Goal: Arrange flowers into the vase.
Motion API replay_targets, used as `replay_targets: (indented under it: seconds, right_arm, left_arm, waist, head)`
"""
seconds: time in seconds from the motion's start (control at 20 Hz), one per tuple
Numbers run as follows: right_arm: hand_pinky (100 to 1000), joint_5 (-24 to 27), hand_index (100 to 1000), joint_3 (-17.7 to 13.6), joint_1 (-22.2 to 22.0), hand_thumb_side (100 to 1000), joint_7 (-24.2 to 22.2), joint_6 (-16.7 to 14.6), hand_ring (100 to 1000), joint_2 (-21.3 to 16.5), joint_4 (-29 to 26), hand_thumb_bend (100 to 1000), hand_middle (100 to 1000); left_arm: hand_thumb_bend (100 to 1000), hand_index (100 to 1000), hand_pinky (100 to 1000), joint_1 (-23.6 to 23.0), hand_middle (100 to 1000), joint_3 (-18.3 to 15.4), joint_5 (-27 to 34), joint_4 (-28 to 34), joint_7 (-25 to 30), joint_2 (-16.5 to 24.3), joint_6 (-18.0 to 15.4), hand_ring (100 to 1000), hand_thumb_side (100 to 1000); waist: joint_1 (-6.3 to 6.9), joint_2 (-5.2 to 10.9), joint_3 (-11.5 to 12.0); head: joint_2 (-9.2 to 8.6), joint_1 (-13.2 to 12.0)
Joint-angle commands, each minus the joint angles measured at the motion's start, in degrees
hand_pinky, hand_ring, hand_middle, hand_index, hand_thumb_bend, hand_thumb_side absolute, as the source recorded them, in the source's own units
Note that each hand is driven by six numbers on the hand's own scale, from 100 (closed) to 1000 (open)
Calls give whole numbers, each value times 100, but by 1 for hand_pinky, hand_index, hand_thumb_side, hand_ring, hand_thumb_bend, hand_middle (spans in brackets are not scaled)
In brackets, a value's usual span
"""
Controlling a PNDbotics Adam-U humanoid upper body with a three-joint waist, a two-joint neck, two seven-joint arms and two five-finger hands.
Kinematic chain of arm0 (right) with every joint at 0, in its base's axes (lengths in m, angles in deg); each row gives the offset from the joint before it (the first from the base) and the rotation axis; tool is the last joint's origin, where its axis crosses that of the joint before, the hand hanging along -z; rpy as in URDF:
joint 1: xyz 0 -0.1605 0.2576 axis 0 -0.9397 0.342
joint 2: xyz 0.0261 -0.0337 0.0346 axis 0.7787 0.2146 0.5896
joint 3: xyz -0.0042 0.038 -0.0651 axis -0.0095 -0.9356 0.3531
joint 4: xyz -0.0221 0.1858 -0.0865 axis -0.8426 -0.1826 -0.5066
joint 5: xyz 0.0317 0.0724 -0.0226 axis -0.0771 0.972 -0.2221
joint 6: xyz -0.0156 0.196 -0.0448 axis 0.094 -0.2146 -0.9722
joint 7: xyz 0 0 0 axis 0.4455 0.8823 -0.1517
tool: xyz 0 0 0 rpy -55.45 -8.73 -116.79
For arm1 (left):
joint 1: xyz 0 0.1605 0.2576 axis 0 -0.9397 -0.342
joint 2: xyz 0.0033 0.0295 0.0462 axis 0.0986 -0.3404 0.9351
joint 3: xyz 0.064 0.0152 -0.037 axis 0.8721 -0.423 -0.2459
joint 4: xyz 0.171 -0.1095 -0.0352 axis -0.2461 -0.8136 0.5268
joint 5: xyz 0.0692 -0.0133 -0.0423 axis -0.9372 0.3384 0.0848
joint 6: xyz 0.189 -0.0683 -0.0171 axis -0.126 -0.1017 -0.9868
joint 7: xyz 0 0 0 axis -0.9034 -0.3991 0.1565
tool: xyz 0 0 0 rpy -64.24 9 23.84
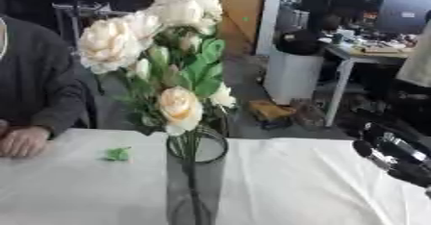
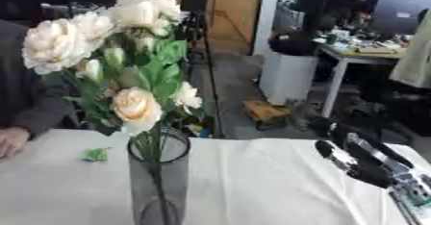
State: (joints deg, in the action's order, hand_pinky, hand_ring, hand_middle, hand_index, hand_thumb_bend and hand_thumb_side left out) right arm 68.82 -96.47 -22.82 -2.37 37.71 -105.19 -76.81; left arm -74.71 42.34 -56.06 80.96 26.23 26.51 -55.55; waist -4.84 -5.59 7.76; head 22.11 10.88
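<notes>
Fingers [image 2: 341, 159] of right hand [image 2: 370, 164] stretched out straight, apart, holding nothing, above bench [image 2: 269, 185] near right edge. Cream flowers [image 1: 172, 51] stand upright in dark glass vase [image 1: 196, 181] at front edge. Small green scrap [image 1: 118, 154] lies toward left edge.

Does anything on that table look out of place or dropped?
One small green scrap, perhaps a fallen leaf, lies loose on the white table left of the vase. The flowers stand in the vase, leaning left. The right hand is well away from it, near the right edge, holding nothing.
</notes>
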Motion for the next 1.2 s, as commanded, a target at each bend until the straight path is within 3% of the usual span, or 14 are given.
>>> replay_targets:
  seconds: [0.05,0.25,0.6,1.05,1.1,1.2]
  right_arm:
    - [983,32,1000,-167,-52,689,144,24,1000,-169,-227,220,1000]
    - [973,40,1000,-200,-122,687,219,61,1000,-145,-309,215,999]
    - [943,-101,990,-472,-687,686,744,106,1000,-28,-725,193,974]
    - [881,-198,966,-563,-1099,717,1122,117,1000,147,-1002,110,949]
    - [869,-178,962,-570,-1106,737,1162,120,998,175,-1016,100,946]
    - [839,-115,951,-603,-1119,860,1273,146,981,239,-1026,100,933]
  left_arm:
    - [1000,787,793,37,733,-47,-22,160,-19,166,-9,775,770]
    - [1000,787,793,34,733,-49,-22,176,-22,168,-8,775,771]
    - [1000,786,793,14,732,-55,-43,246,-17,181,-20,775,772]
    - [1000,786,793,8,730,-57,-71,302,-15,187,-17,773,774]
    - [1000,786,793,9,730,-53,-71,308,-12,185,-17,773,774]
    - [1000,786,793,2,730,-43,-74,317,-3,186,-15,772,774]
  waist:
    - [35,71,-16]
    - [41,69,-23]
    - [54,65,-118]
    - [56,56,-226]
    - [64,56,-236]
    - [75,62,-250]
  head:
    - [24,-26]
    - [27,-36]
    - [40,-111]
    - [28,-198]
    - [37,-201]
    - [57,-200]
